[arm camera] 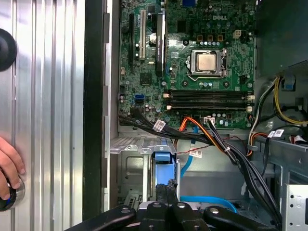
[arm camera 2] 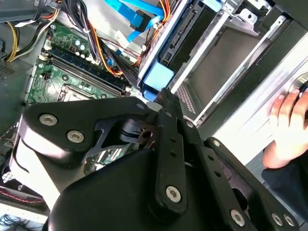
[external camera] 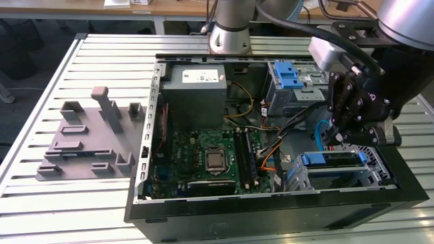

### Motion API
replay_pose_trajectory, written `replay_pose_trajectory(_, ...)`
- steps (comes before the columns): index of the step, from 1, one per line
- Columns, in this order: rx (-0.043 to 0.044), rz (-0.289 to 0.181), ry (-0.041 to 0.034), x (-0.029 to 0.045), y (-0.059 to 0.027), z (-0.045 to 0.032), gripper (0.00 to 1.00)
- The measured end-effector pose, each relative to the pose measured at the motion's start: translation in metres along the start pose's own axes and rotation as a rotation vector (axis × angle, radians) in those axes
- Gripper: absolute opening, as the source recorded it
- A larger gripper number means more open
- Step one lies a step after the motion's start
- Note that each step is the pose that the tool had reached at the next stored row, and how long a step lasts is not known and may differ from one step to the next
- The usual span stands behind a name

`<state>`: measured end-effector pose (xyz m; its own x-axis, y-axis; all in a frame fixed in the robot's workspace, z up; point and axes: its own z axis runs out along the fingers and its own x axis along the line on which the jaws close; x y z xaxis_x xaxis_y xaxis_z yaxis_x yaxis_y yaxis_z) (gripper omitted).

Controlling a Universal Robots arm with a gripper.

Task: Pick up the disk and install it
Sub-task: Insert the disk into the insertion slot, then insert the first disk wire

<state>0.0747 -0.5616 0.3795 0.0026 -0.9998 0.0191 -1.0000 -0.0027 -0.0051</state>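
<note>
One gripper [external camera: 341, 138], down low inside the open computer case [external camera: 271, 216], fingers pressed together and pinching nothing, it seems. Looks to touch the blue end of the disk [external camera: 330, 158] with its tips, likely to push it all the way in. Disk standing on edge in the metal cage [external camera: 369, 178] at the exterior view's right, so nearly home. Two blue carriers counted, with the second blue carrier [external camera: 287, 76] in the far cage. One grey slotted stand [external camera: 88, 142] on the table [external camera: 61, 213]. One person's hand [arm camera: 8, 168] resting there, well apart.
</note>
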Motion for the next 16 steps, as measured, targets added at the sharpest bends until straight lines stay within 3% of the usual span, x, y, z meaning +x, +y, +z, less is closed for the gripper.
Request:
replay_pose_trajectory(11,0.0,0.0,0.0002,-0.0001,0.0,0.0079,0.11)
replay_pose_trajectory(16,0.0,0.0,0.0001,-0.0001,-0.0051,0.0086,0.11)
